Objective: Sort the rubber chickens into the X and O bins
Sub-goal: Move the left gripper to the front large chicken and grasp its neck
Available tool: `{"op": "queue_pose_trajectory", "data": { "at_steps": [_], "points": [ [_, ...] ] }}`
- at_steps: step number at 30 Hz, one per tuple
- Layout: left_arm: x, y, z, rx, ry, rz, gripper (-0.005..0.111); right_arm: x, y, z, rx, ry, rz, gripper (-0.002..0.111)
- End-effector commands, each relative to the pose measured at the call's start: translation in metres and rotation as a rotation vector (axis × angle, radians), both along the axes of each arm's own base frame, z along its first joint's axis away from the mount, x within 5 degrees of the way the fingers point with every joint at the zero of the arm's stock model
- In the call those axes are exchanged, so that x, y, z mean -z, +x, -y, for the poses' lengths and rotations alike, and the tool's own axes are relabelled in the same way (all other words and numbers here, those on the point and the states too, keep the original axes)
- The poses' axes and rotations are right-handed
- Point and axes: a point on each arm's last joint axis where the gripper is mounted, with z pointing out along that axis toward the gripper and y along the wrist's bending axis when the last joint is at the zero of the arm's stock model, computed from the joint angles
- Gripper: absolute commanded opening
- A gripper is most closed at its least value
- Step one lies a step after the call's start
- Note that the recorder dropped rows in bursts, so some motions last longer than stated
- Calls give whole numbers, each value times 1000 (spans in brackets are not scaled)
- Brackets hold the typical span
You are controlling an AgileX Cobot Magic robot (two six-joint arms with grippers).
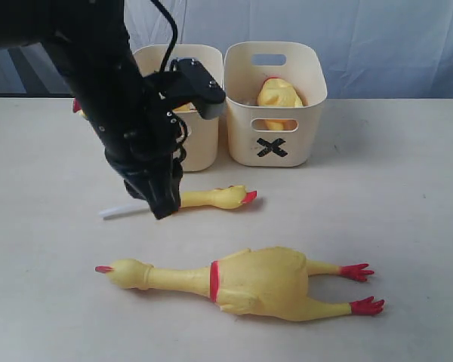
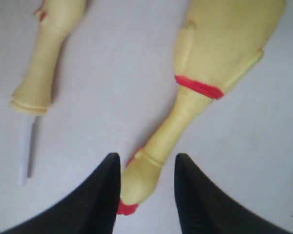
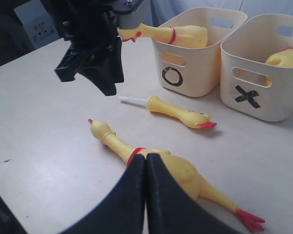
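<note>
The largest rubber chicken (image 1: 257,283) (image 3: 185,170) lies on its side at the front of the table. Behind it lies a slim chicken (image 1: 211,198) (image 3: 176,111) with a white stick (image 1: 121,210). My left gripper (image 1: 162,207) (image 2: 147,157) (image 3: 110,87) hangs open above the table beside that stick; the large chicken's head (image 2: 139,178) shows between its fingers, not gripped. The O bin (image 3: 185,73) holds one chicken (image 3: 171,34). The X bin (image 1: 241,128) (image 3: 263,97) holds another (image 1: 278,94). My right gripper (image 3: 145,163) is shut and empty off to the right of the large chicken.
The left arm's black body (image 1: 113,98) hides most of the O bin (image 1: 200,143) in the exterior view. A pale cloth backdrop (image 1: 377,38) hangs behind the bins. A white box (image 3: 39,24) stands beyond the table's far side in the right wrist view.
</note>
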Motion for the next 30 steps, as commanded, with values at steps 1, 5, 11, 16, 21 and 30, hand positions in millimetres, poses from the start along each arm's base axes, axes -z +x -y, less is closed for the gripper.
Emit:
{"op": "queue_pose_trajectory", "data": {
  "at_steps": [1, 5, 11, 16, 21, 30],
  "points": [
    [-6, -32, -3, 89, -4, -5, 36, 1, 0, 0, 8, 3, 3, -1],
    [-6, -58, -1, 175, -37, -12, 36, 1, 0, 0, 8, 3, 3, -1],
    [9, -90, 4, 441, -64, 74, 36, 1, 0, 0, 8, 3, 3, -1],
    [38, -94, -3, 626, 2, 153, 36, 1, 0, 0, 8, 3, 3, -1],
    [59, -91, -7, 632, 16, 253, 36, 1, 0, 0, 8, 3, 3, -1],
    [80, -86, -4, 617, -13, 335, 52, 1, 0, 0, 8, 3, 3, -1]
  ]
}}
